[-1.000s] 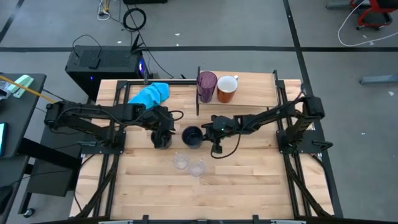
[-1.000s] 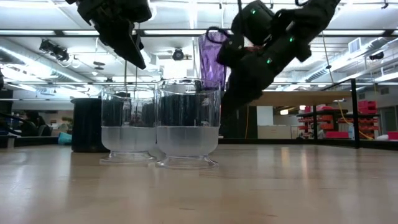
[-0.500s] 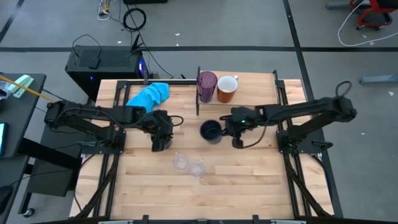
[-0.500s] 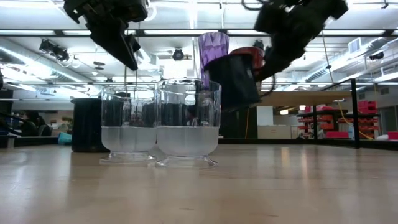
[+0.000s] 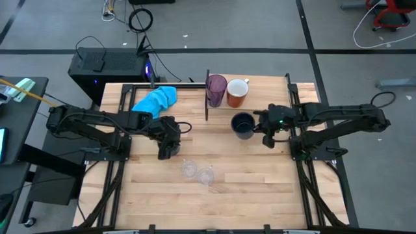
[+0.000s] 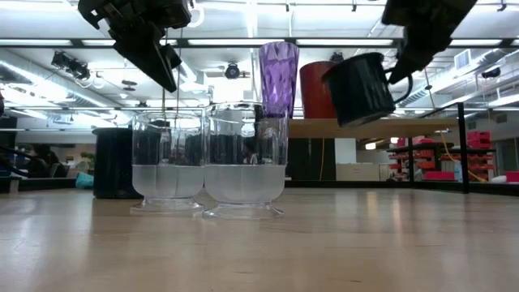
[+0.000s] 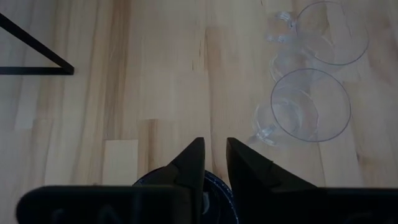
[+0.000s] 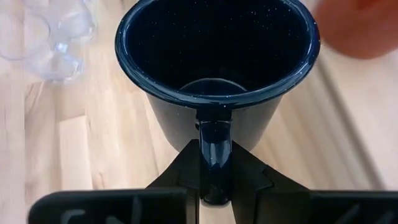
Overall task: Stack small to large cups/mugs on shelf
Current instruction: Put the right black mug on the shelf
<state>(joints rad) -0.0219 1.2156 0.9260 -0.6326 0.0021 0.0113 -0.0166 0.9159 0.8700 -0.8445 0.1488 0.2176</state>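
My right gripper (image 5: 260,127) is shut on a dark navy mug (image 5: 243,125) and holds it in the air just in front of the shelf (image 5: 268,97). On the shelf, beside its dark upright panel (image 5: 207,97), stand a purple tumbler (image 5: 216,90) and an orange mug (image 5: 237,92). My left gripper (image 7: 215,155) hovers with a narrow gap over the second navy mug (image 7: 224,194), which stands on the table left of centre. Two clear glasses (image 5: 188,169) (image 5: 206,175) stand on their bases nearer the front edge. My right gripper pinches the mug's handle (image 8: 215,140) between its two fingers, which lie along either side of it. The fingers come slanting down from the table's right side. The mug hangs clear of the table (image 6: 361,88), tilted, its mouth open toward the wrist camera.
A blue cloth (image 5: 156,99) lies at the table's far left. Bare tabletop (image 5: 260,182) spreads at the front right. A black box (image 5: 110,65) sits on the floor beyond the far left corner.
My right gripper has lifted the navy mug off the table's middle and carried it up and toward the right and far side, to just in front of the orange mug. The mug now hangs clear and tilted.
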